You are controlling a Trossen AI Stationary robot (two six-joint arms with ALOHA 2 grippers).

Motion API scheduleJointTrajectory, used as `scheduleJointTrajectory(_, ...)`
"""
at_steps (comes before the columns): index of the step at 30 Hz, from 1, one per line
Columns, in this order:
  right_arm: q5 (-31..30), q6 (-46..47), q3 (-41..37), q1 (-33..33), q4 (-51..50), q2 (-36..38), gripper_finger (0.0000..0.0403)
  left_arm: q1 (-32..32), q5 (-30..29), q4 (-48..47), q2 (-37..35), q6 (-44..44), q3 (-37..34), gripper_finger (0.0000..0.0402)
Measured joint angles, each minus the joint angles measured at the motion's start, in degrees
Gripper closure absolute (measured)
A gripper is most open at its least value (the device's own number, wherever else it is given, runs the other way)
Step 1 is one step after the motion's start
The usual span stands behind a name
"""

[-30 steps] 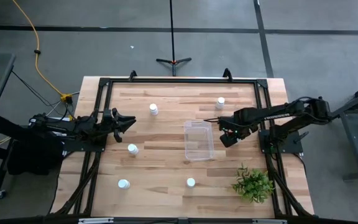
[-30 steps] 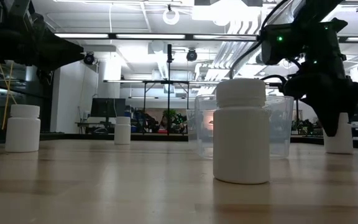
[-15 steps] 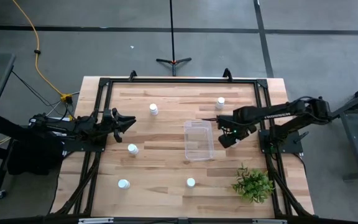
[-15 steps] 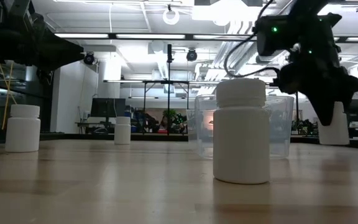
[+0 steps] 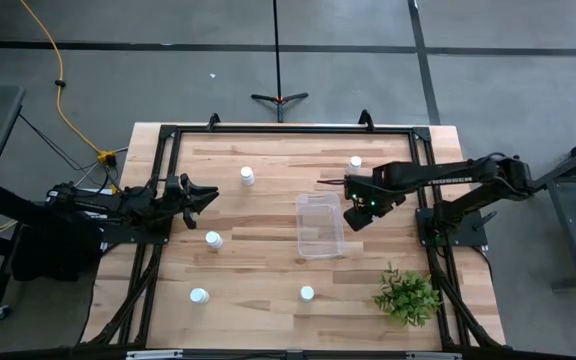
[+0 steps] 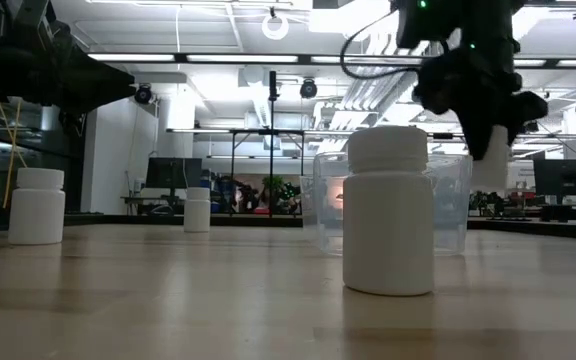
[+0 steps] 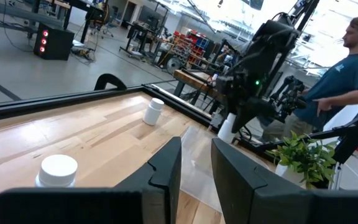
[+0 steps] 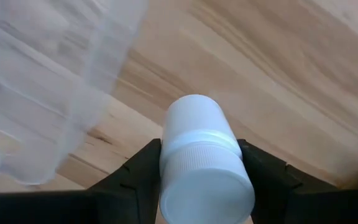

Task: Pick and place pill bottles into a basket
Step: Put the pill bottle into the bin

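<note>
High view: right hand [image 5: 355, 213] is seen just off the basket [image 5: 320, 226], at the basket's 3 o'clock, near its top-right corner. Left hand [image 5: 203, 195] is parked over the counter [image 5: 268, 270] at the 9 o'clock side. Five pill bottles are standing loose: 11 o'clock [image 5: 247, 176], 1 o'clock [image 5: 355, 162], 9 o'clock [image 5: 213, 239], 7 o'clock [image 5: 199, 296], 6 o'clock [image 5: 307, 293]. Basket looks empty. A plant [image 5: 406, 296] is set at 5 o'clock.

Low view: a white bottle [image 6: 489, 160] is carried clear of the counter by the right hand, above and beside the basket wall [image 6: 448, 205]. One bottle is standing close to the lens [image 6: 388, 210].

Left wrist view: left fingers [image 7: 166, 168] are held slightly apart, nothing between them. A person [image 7: 347, 74] is seen beyond the counter.

Right wrist view: the carried bottle [image 8: 201, 155] is pinched across its body just under the cap, fingers [image 8: 138, 171] on opposite sides, cap toward the camera. Basket wall [image 8: 55, 81] is seen alongside.

Handling, judged: bottle is probably light, rigid, smooth plastic; slip or rotation is likely if squeezed off-centre. Best taken across the cylinder below the cap, as now. Basket is thin and light, likely shoved if clipped; release is best made over its centre.
</note>
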State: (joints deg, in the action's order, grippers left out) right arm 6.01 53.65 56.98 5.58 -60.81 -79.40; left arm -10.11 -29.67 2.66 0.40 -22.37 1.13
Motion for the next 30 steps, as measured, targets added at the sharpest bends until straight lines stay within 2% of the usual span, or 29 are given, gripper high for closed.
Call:
scheduleJointTrajectory(14, -4.74, -1.48, 8.66, 0.02, 0.47, 0.00, 0.0232, 0.00, 0.00, 0.00, -0.02, 0.00, 0.00, 0.0277)
scheduleJointTrajectory(24, -8.62, -5.23, 11.50, 0.89, 9.24, -0.11, 0.0232, 0.00, 0.00, -0.02, -0.02, 0.00, 0.00, 0.0277)
scheduleJointTrajectory(30, -12.04, -8.80, 15.65, 2.00, 10.09, -0.13, 0.0232, -0.02, 0.00, -0.01, -0.02, 0.00, 0.00, 0.0277)
